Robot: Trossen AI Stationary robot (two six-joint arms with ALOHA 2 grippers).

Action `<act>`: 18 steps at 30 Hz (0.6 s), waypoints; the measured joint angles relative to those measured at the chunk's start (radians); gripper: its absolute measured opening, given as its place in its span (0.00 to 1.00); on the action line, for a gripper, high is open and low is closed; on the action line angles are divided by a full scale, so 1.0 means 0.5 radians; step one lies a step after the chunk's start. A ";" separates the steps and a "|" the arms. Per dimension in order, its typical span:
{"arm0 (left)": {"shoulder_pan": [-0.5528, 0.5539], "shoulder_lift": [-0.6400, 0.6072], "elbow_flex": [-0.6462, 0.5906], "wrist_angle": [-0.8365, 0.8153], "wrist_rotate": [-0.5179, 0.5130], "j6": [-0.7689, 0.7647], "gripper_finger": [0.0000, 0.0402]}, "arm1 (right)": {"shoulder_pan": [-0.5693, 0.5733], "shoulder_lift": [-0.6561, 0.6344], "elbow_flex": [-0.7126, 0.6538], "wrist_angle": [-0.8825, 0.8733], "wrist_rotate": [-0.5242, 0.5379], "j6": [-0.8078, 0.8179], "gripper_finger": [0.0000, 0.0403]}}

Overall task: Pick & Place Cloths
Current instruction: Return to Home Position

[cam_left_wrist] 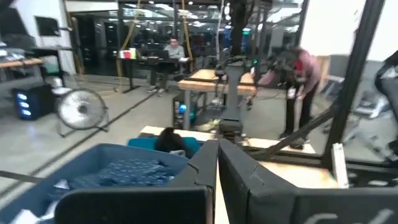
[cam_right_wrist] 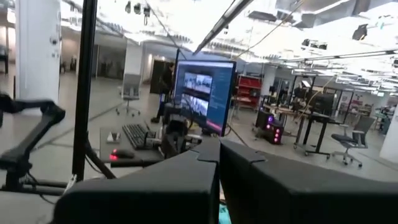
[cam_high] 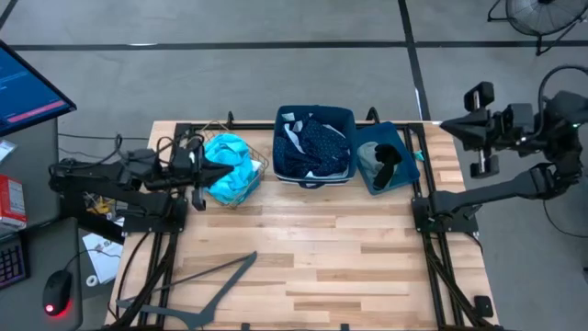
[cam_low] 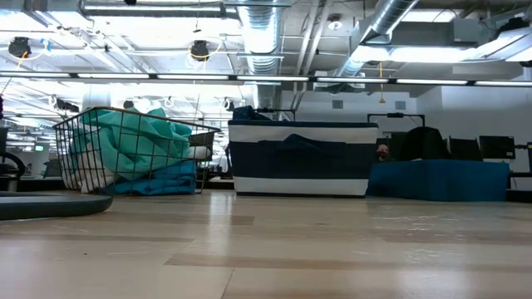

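Note:
A turquoise cloth point(cam_high: 231, 175) fills the brown wire basket point(cam_high: 260, 165) at the table's far left; the low view shows this cloth point(cam_low: 133, 141) heaped above the basket's rim. A navy dotted cloth point(cam_high: 320, 147) and a pale white-blue cloth point(cam_high: 292, 138) lie in the dark blue bin point(cam_high: 280, 119). A black cloth point(cam_high: 390, 154) and a grey-green cloth point(cam_high: 371, 164) lie in a smaller blue bin point(cam_high: 412, 147) to its right. My left gripper point(cam_high: 228, 171) hovers shut over the basket, pointing level toward the bins. My right gripper point(cam_high: 447, 126) is shut, raised at the table's far right corner.
A dark hanger-shaped frame point(cam_high: 216, 290) lies on the near left of the wooden table point(cam_high: 349, 248). A monitor point(cam_high: 28, 87), a keyboard and a mouse point(cam_high: 57, 294) sit left of the table. People work at benches beyond the table point(cam_left_wrist: 298, 81).

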State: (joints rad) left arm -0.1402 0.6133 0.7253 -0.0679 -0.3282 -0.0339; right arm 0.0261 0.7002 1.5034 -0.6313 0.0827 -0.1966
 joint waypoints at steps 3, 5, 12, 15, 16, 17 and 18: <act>0.025 -0.055 -0.078 0.065 0.083 -0.121 0.00 | 0.000 -0.104 -0.072 0.051 -0.003 0.030 0.00; 0.046 -0.081 -0.078 0.103 0.127 -0.245 0.00 | 0.000 -0.189 -0.120 0.090 -0.004 0.039 0.00; 0.128 -0.201 -0.078 0.227 0.131 -0.581 0.00 | -0.001 -0.462 -0.532 0.049 0.048 0.026 0.00; 0.186 -0.224 -0.077 0.224 0.131 -0.586 0.00 | -0.001 -0.623 -0.911 0.173 0.052 0.000 0.00; 0.208 -0.225 -0.077 0.217 0.132 -0.591 0.00 | -0.001 -0.678 -1.044 0.258 0.055 -0.020 0.00; 0.228 -0.228 -0.077 0.210 0.136 -0.605 0.00 | -0.001 -0.737 -1.178 0.361 0.055 -0.042 0.00; 0.251 -0.233 -0.077 0.198 0.149 -0.621 0.00 | -0.001 -0.798 -1.310 0.463 0.055 -0.055 0.00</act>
State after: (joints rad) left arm -0.0149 0.4968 0.6868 0.0310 -0.2537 -0.3444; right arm 0.0257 0.3010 0.8486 -0.4000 0.1101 -0.2240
